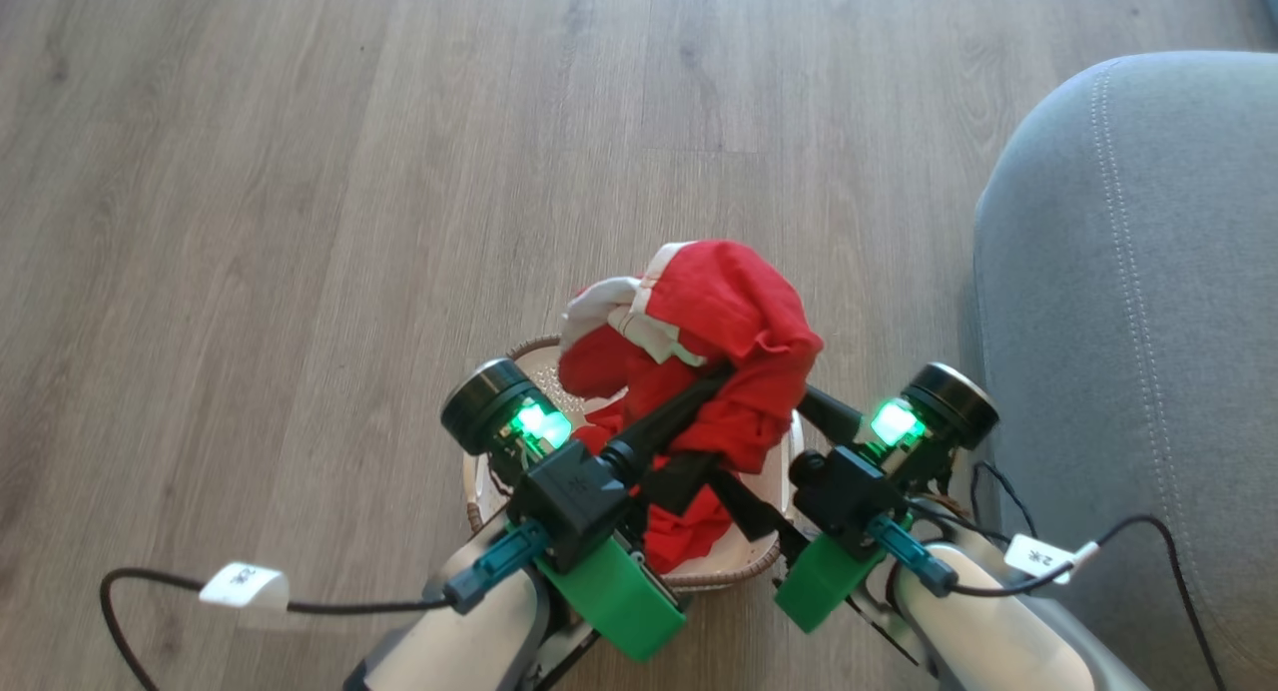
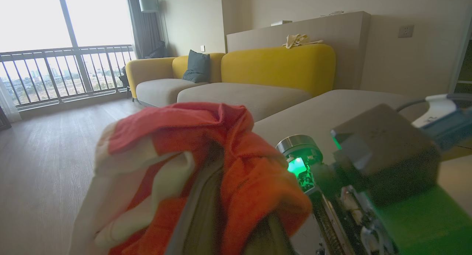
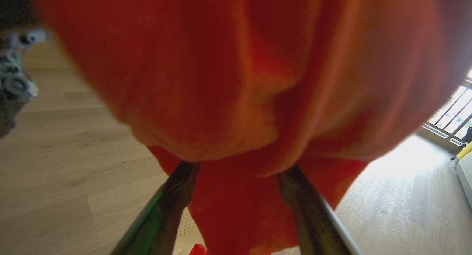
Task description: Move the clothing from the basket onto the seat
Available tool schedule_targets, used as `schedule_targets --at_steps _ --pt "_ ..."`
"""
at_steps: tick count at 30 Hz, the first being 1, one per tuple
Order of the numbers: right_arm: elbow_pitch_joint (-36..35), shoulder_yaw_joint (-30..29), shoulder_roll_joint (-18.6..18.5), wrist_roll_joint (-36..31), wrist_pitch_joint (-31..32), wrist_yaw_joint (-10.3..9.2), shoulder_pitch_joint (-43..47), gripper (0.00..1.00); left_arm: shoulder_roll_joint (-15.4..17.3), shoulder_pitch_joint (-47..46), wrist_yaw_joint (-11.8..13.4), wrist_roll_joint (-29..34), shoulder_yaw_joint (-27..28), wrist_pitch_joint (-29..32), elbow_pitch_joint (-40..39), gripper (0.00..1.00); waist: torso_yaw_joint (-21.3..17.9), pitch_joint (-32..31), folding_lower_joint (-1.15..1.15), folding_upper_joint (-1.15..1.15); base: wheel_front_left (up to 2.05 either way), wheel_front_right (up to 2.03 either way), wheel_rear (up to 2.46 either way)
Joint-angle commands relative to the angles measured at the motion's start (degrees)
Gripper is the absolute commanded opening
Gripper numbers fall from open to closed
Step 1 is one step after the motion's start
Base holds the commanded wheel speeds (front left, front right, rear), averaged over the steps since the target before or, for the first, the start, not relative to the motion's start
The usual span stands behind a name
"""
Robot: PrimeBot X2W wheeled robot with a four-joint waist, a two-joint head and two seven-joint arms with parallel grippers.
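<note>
Head view: both pale forearms angle inward from the bottom edge. Left end effector (image 1: 699,416) tips buried in the clothing (image 1: 719,312), gripping it. Right end effector (image 1: 779,441) fingers spread, fabric draped over and between them. Clothing is crumpled soft red with white trim, bunched over the perforated cream basket (image 1: 739,561) on the wood-plank floor (image 1: 300,222). Grey stitched seat (image 1: 1128,302) at right.

Head view: set high, facing steeply down on the floor (image 1: 300,172). Basket (image 1: 729,574) at bottom centre, grey sofa (image 1: 1128,272) along the right edge, both at moderate range.
Left wrist view: set low, facing near level across the room toward a yellow sofa (image 2: 280,67) and balcony window (image 2: 66,23). Red clothes (image 2: 236,163) close before the lens.
Right wrist view: closest of all, lens almost against the clothes, floor beyond.
Shared: clothes and floor, all three.
</note>
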Motion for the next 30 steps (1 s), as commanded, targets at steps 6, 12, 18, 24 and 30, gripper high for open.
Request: schedule_targets --at_steps 6,12,18,24,30 --pt "-0.79 0.19 2.40 -0.13 -0.21 0.39 -2.32 0.00 0.55 -2.87 -0.06 -0.81 0.20 -0.29 -2.75 0.00 0.54 0.22 0.00 0.00 0.00 0.00 0.00" --pt "-1.77 -3.17 3.92 0.14 -0.21 0.39 -1.29 0.00 0.75 -2.67 -0.06 -0.99 0.78 -0.29 -2.76 0.00 0.77 0.22 0.00 0.00 0.00 0.00 0.00" --pt "-4.85 -9.26 5.70 -1.11 -0.21 0.39 0.34 0.00 0.60 -1.77 -0.06 -1.06 2.43 -0.29 -1.85 0.00 0.64 -0.02 0.00 0.00 0.00 0.00 0.00" --pt "-7.90 -13.67 6.94 -1.82 -0.21 0.39 2.10 0.00 0.16 -0.61 -0.06 -0.38 4.19 -0.29 -0.19 0.08 0.39 -0.40 0.00 0.00 0.00 0.00 0.00" --pt "-9.01 -14.86 7.34 -1.32 -0.21 0.39 3.09 0.00 -0.96 0.32 -0.06 1.25 6.50 -0.29 1.81 1.00 0.27 -0.88 0.00 0.00 0.00 0.00 0.00"
